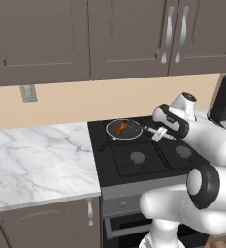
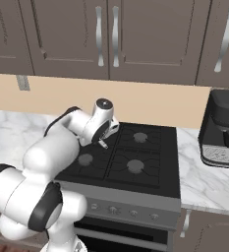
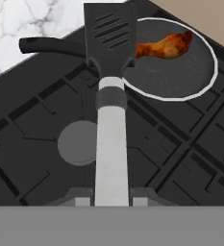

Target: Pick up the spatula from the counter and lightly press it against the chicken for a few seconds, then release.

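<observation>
My gripper is shut on the spatula's white handle, and its black slotted blade points ahead at the pan's rim. A browned chicken drumstick lies in the dark frying pan with a pale rim, just right of the blade; the blade edge overlaps the drumstick's tip. In the left base view the gripper holds the spatula over the stove, beside the pan with the chicken. In the right base view the hand hangs over the left burners.
The pan's black handle points toward the marble counter left of the black stove. A coffee machine stands on the counter at the right. Cabinets hang above.
</observation>
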{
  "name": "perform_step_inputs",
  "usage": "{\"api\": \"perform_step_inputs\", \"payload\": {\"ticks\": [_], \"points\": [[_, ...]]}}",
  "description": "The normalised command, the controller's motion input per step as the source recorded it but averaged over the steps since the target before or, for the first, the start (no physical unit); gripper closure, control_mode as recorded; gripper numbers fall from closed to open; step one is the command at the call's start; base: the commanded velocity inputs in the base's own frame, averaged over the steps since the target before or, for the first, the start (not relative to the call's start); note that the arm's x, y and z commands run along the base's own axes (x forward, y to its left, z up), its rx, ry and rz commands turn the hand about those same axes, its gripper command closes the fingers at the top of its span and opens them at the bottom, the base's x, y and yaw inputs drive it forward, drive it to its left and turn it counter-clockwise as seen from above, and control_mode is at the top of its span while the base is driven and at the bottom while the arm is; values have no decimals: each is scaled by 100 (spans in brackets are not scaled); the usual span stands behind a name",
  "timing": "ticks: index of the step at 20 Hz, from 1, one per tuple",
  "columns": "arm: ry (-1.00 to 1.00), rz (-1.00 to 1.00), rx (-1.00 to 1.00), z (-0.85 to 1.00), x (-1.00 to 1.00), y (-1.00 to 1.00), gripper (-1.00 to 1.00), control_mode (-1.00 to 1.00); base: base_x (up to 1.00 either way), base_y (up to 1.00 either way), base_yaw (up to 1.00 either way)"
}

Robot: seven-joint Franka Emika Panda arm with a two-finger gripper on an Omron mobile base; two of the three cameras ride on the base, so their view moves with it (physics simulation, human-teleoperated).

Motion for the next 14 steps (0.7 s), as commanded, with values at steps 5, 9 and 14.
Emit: {"api": "perform_step_inputs", "payload": {"ticks": [5, 9, 14], "points": [[2, 0, 0, -2, 18, 0, 100, -100, 0, 0, 0], [1, 0, 0, -2, 14, 0, 100, -100, 0, 0, 0], [1, 0, 0, -12, 12, 0, 100, -100, 0, 0, 0]]}}
